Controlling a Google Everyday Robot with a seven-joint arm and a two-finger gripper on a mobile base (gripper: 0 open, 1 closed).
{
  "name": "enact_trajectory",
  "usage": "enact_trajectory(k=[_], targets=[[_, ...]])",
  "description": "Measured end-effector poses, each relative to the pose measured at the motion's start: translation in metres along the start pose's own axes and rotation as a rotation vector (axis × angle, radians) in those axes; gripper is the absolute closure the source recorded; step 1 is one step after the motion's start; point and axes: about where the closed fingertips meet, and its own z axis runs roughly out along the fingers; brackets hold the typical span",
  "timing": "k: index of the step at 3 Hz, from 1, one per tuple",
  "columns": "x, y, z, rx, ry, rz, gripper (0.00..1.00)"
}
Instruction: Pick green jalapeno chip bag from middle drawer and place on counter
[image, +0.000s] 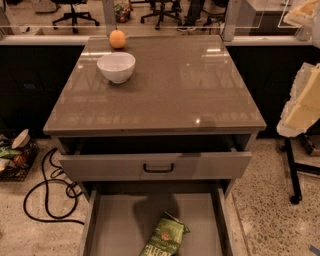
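Pale end effector (300, 107) at right edge, state we can't tell: we hang still, away from crinkly green foil bag (165, 236) in shallow grey metal drawer (115, 220).

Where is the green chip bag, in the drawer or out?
In. The chip bag lies on the floor of the pulled-out drawer. The gripper hangs at the picture's right edge, apart from it.
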Motion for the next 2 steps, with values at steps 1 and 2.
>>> enact_trajectory(k=[1, 2], targets=[[0.0, 0.0, 0.0, 0.0, 0.0, 0.0, 0.0], [0.008, 0.008, 0.02, -0.015, 0.034, 0.009, 0.0]])
